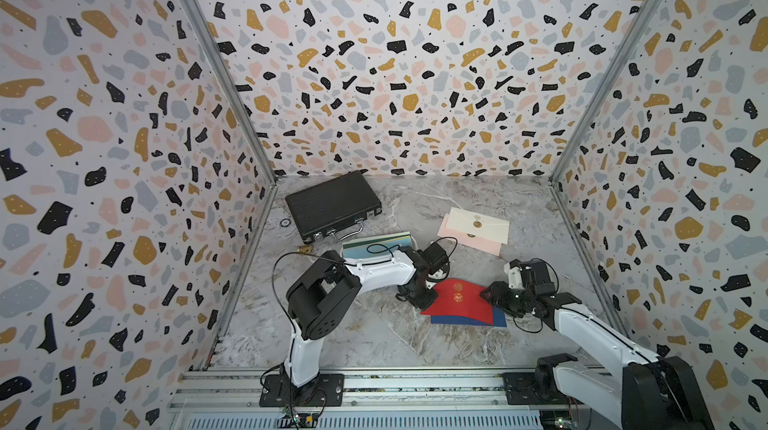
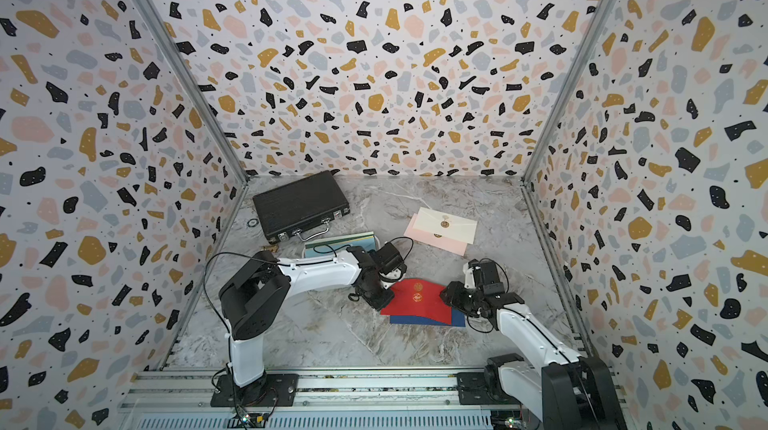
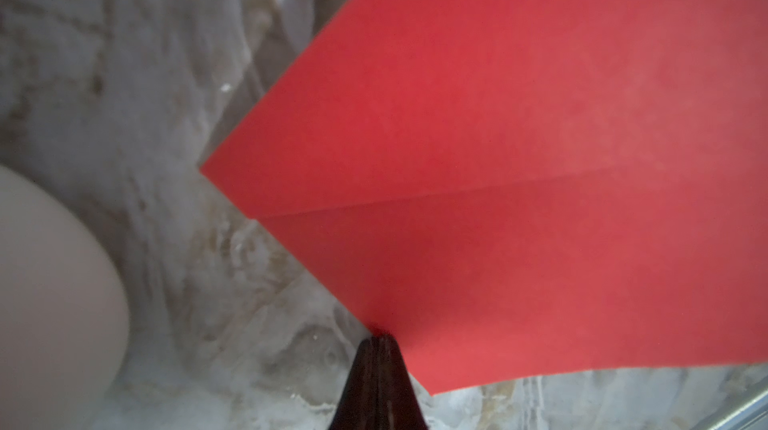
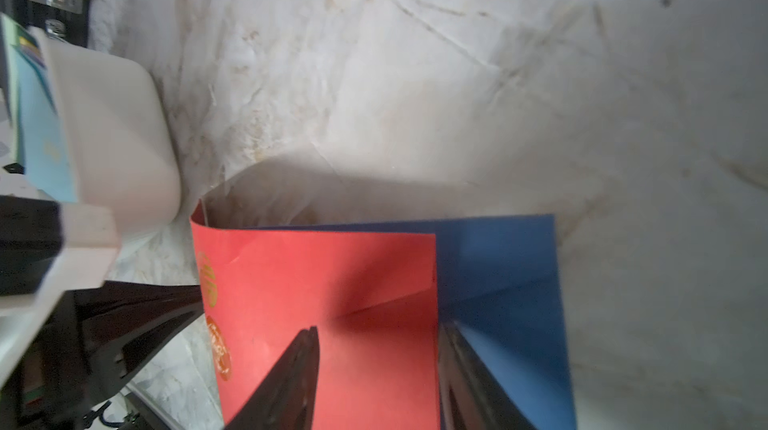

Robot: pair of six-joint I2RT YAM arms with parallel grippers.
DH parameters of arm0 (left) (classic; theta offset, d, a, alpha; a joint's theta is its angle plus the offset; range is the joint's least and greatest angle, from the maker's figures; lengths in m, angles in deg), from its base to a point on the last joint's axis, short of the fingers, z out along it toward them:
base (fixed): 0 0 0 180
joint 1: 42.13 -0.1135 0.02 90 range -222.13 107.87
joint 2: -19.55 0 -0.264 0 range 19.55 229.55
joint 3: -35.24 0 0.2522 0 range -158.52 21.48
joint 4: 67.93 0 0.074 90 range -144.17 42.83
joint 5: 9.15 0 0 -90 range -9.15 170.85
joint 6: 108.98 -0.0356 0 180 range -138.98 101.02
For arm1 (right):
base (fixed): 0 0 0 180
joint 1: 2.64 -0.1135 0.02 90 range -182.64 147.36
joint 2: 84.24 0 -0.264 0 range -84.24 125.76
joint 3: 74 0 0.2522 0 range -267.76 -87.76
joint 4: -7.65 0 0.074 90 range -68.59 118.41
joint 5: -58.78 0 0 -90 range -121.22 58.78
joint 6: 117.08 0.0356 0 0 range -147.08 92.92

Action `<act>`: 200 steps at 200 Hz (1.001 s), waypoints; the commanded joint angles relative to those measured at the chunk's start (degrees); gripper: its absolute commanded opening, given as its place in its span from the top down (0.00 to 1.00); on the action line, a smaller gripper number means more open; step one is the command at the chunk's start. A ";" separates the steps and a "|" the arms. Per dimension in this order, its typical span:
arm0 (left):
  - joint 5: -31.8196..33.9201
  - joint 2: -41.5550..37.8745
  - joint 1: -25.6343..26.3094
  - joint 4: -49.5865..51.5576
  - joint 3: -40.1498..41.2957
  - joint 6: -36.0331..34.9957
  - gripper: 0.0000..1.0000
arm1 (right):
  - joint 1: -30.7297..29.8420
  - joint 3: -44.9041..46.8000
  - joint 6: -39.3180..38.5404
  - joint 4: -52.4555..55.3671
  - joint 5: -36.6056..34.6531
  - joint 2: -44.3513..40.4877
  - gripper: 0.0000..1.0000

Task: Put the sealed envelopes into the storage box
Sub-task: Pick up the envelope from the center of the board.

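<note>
red envelope (image 1: 457, 303) sits front-centre of the table (image 1: 374, 340), seals up and bowed upward. it partly covers the navy envelope (image 1: 496, 320), which lies flat under it. left gripper (image 3: 378, 338) has its jaws pinched tight on one edge of the red envelope. right gripper (image 4: 378, 328) is at the opposite edge with jaws partway apart: one finger over the red paper, the other along the red/navy border, not clamping anything. box (image 4: 112, 124) stands behind the left arm (image 1: 374, 270), just in front of the briefcase (image 1: 332, 203), and is partly hidden in both top views. it holds stacked envelopes, with a light blue envelope (image 4: 45, 137) and green edges showing. cream envelope (image 1: 478, 220) overlaps the pink envelope (image 1: 482, 244) at back right, well apart from the box.
</note>
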 commanded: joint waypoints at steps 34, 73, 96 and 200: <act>0.77 5.04 0.69 -0.76 1.44 0.13 0.93 | 0.05 0.03 3.79 -0.06 6.11 -7.62 0.48; 0.63 5.46 0.75 -0.64 1.16 0.01 0.93 | 0.03 0.67 8.74 -4.52 10.11 -12.33 0.49; 0.54 5.54 0.70 -0.57 1.08 -0.04 0.94 | 0.03 1.17 12.25 -7.23 12.21 -14.32 0.50; 0.72 3.54 0.71 -0.98 1.59 0.15 0.86 | 0.04 0.37 0.30 2.78 11.22 -14.47 1.00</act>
